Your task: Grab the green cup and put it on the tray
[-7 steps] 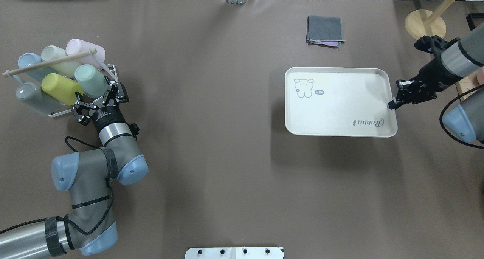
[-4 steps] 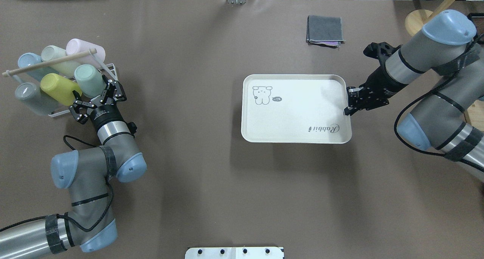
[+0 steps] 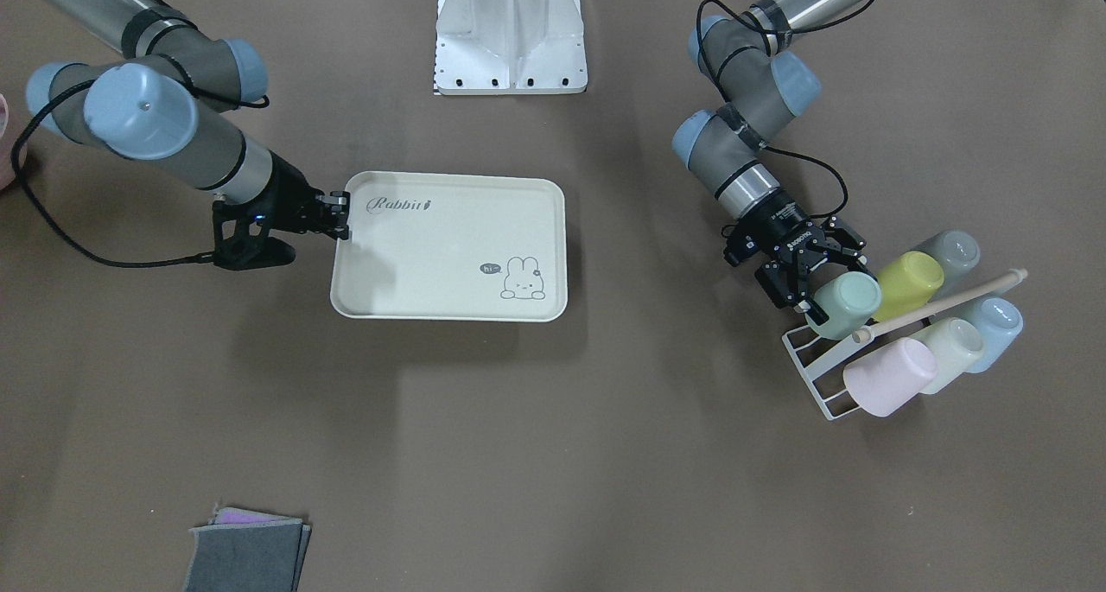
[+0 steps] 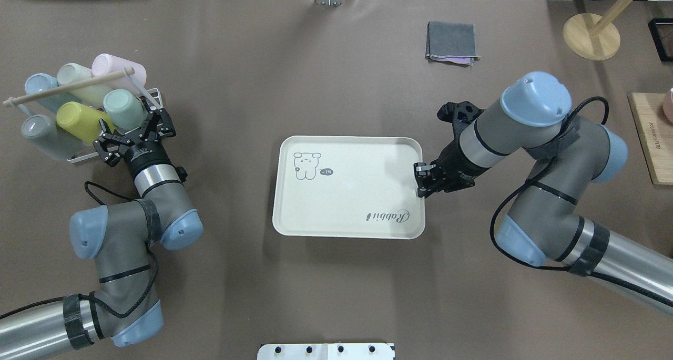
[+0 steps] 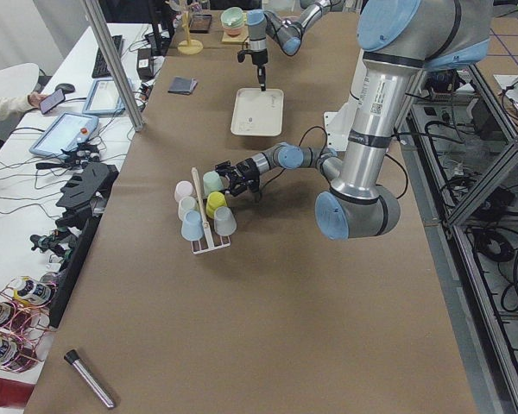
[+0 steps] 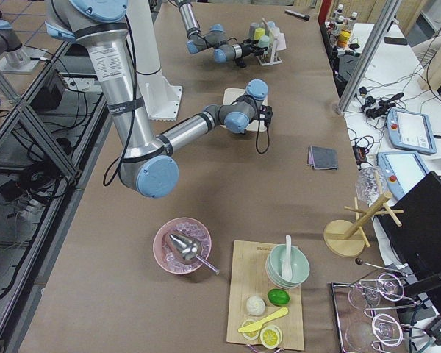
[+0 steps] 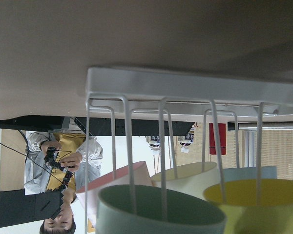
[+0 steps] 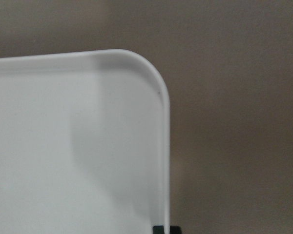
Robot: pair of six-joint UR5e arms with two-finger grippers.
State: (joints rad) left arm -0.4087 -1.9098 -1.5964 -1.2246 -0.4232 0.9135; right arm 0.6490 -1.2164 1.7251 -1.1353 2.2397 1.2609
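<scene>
The mint-green cup (image 4: 123,109) lies tilted in a white wire rack (image 4: 152,93) at the table's left; it also shows in the front view (image 3: 845,305) and as a green rim in the left wrist view (image 7: 161,214). My left gripper (image 4: 132,133) is open and empty, right at the cup's mouth end, jaws spread wide. The cream "Rabbit" tray (image 4: 347,192) is near the table's middle. My right gripper (image 4: 419,184) is shut on the tray's right rim and seems to hold it just above the table. The right wrist view shows the tray's corner (image 8: 63,146).
The rack also holds a yellow-green cup (image 4: 79,121), a pink cup (image 4: 113,65), a pale cup (image 4: 79,79), a blue cup (image 4: 39,84) and a grey cup (image 4: 42,134), under a wooden rod (image 4: 68,86). A folded grey cloth (image 4: 452,40) lies at the back. A wooden stand (image 4: 591,33) is back right.
My right arm has carried the tray leftward from the table's right side to near the middle. My left gripper has shifted slightly by the rack and stays open.
</scene>
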